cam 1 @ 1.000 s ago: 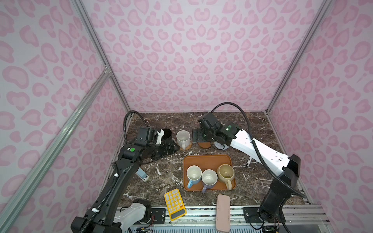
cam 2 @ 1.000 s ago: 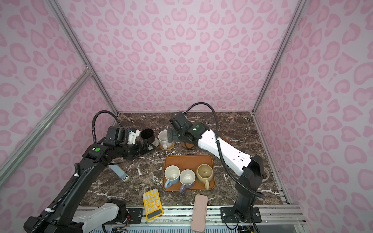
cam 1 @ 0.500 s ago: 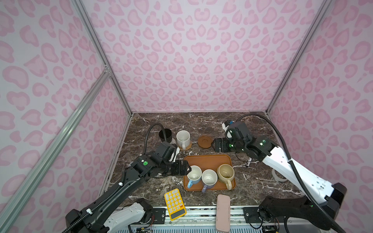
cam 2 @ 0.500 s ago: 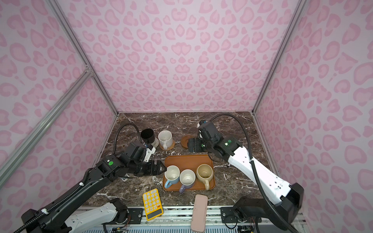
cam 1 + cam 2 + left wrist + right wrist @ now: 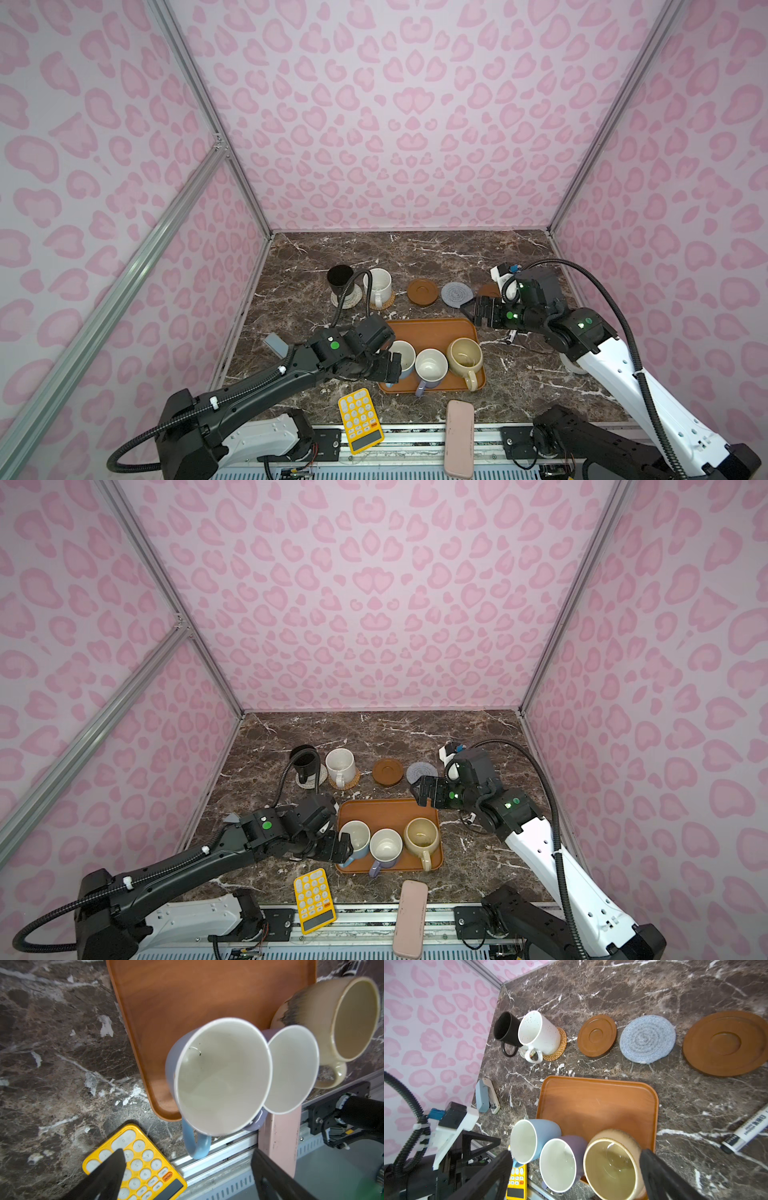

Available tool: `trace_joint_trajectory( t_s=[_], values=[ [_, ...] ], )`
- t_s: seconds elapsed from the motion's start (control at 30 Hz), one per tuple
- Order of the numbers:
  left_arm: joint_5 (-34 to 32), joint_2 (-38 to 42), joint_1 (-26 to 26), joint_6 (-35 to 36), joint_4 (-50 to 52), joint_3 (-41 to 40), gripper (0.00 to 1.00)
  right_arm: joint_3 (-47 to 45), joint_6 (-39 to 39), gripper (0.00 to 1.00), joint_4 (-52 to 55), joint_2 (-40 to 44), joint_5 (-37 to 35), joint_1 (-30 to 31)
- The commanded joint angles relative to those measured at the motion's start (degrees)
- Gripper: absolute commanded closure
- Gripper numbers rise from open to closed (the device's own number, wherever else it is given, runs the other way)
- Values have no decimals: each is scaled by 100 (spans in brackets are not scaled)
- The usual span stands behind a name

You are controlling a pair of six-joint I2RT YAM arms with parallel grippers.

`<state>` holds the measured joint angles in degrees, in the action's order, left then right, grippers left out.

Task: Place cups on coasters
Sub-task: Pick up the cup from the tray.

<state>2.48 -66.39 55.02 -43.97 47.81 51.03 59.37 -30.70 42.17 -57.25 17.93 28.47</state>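
Observation:
At the back, a black cup (image 5: 340, 279) stands on a cream woven coaster (image 5: 348, 300). Beside it a speckled white cup (image 5: 379, 284) stands on a tan rattan coaster (image 5: 384, 303). A brown wooden coaster (image 5: 422, 292) and a grey-blue coaster (image 5: 457, 294) lie bare. A second brown coaster (image 5: 724, 1043) lies partly behind my right gripper (image 5: 478, 309), which hangs open above the tray's back right corner. The light-blue cup (image 5: 403, 359), lavender cup (image 5: 431, 366) and beige cup (image 5: 464, 356) stand on the orange-brown tray (image 5: 432, 332). My left gripper (image 5: 187, 1167) is open at the light-blue cup's left side, with the handle (image 5: 196, 1145) just ahead of the fingertips.
A yellow calculator (image 5: 359, 419) and a pink case (image 5: 459, 438) lie at the front edge. A small grey-blue device (image 5: 276, 345) lies by the left wall, and a marker pen (image 5: 745, 1132) lies right of the tray. Pink walls close in three sides.
My left arm has swung from the black cup at the back down to the light-blue cup on the tray. My right arm has drawn back rightward from the white cup.

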Motion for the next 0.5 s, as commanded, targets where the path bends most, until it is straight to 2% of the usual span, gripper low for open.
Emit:
trace_joint_trajectory(
  t_s=[0.0,0.37,0.4,0.47],
  values=[
    [-368,-278,184,-150,-150,-5,9,-17,250,3,208,-64,-232,289],
    [-639,-1091,613,-604,-590,-186,27,172,422,6,404,-753,-1208,1646],
    [-684,-1178,650,-659,-567,-152,30,151,400,6,375,-776,-1270,1749],
    [-766,-1274,714,-770,-524,-87,50,87,349,5,267,-787,-1256,1843]
  ],
)
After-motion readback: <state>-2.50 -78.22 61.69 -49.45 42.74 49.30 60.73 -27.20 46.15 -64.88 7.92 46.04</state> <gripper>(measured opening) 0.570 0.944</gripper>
